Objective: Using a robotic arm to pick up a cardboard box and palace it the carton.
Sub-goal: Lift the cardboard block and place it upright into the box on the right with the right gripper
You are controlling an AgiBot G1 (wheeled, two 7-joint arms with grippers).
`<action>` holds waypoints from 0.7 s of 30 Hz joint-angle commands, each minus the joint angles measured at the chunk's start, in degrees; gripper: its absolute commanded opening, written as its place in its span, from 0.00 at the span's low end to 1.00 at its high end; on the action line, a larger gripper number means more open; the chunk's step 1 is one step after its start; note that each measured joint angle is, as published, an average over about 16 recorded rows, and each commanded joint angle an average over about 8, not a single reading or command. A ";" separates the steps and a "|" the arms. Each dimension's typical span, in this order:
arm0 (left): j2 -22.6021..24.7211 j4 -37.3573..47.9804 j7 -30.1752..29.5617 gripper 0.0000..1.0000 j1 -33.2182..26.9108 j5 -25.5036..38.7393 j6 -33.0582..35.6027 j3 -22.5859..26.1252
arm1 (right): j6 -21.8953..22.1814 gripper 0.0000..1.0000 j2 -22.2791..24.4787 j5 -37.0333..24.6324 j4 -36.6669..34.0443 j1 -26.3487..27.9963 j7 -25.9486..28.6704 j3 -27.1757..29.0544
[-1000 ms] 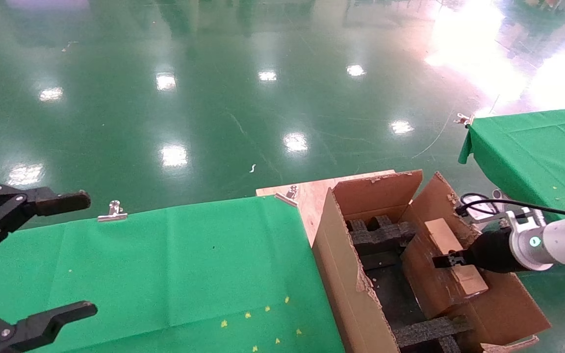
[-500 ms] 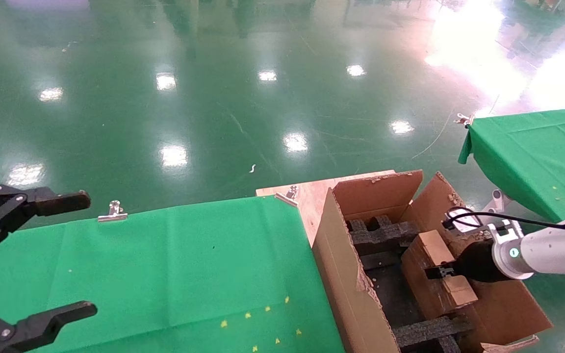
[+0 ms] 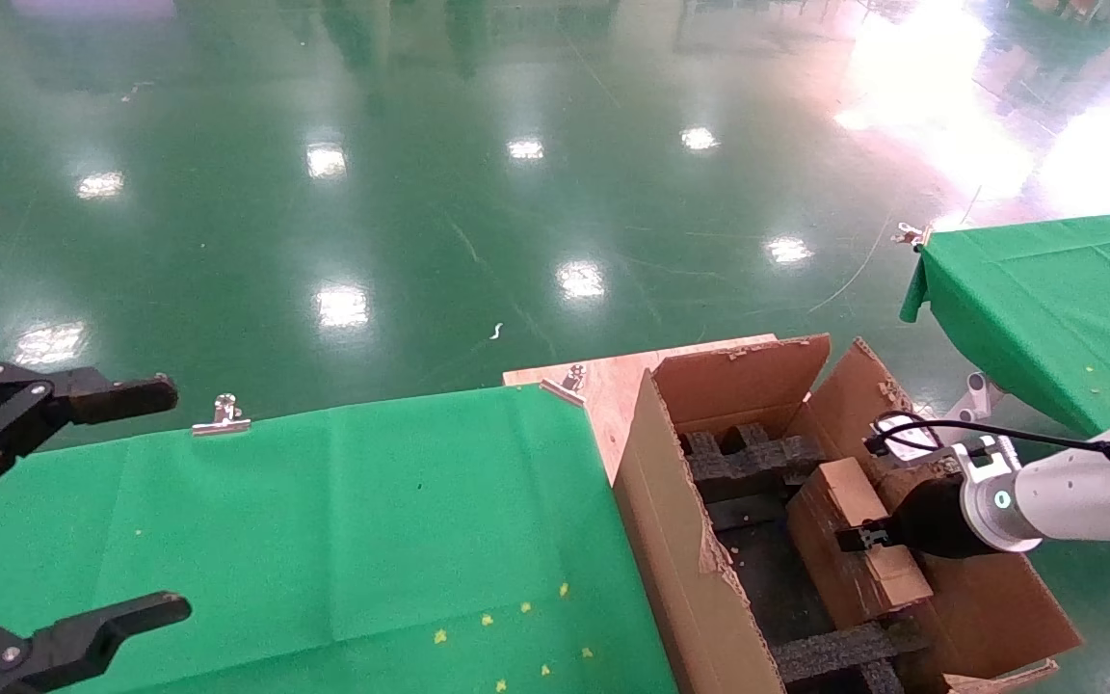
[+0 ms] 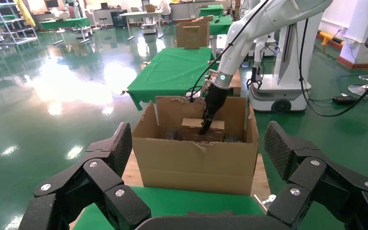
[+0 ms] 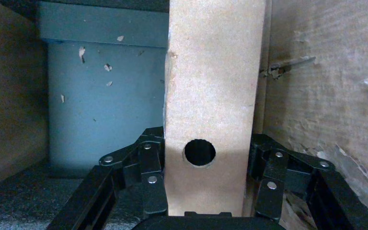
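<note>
The small brown cardboard box (image 3: 847, 493) hangs inside the large carton (image 3: 680, 540), close to its right inner wall. My right gripper (image 3: 865, 533), on the white robotic arm (image 3: 1075, 496), is shut on the cardboard box. In the right wrist view the cardboard box (image 5: 211, 86) fills the middle and shows its round hole (image 5: 200, 152), with black fingers (image 5: 148, 165) pressed on both sides. The left wrist view shows the carton (image 4: 196, 163) from the front with the box (image 4: 191, 125) inside it. My left gripper (image 3: 170, 501) is parked open over the green table's left end.
Black foam inserts (image 3: 748, 458) line the carton's bottom. The carton stands on a wooden board (image 3: 613, 381) beside the green-cloth table (image 3: 324, 520), which has a metal clip (image 3: 221, 414) on its far edge. Another green table (image 3: 1056, 299) stands at the right.
My right gripper has carried the cardboard box lower into the carton. The left arm has not moved.
</note>
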 commanded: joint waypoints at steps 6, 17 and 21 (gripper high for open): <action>0.00 0.01 0.01 1.00 -0.01 -0.01 0.00 0.01 | -0.09 1.00 0.21 -0.26 0.29 0.43 0.22 -0.07; 0.00 0.02 0.02 1.00 -0.02 -0.02 0.00 0.03 | -0.47 1.00 0.96 -1.12 1.05 2.57 0.92 -0.21; -0.01 0.03 0.02 1.00 -0.02 -0.02 0.00 0.04 | -0.60 1.00 1.49 -1.42 1.61 3.52 1.14 -0.20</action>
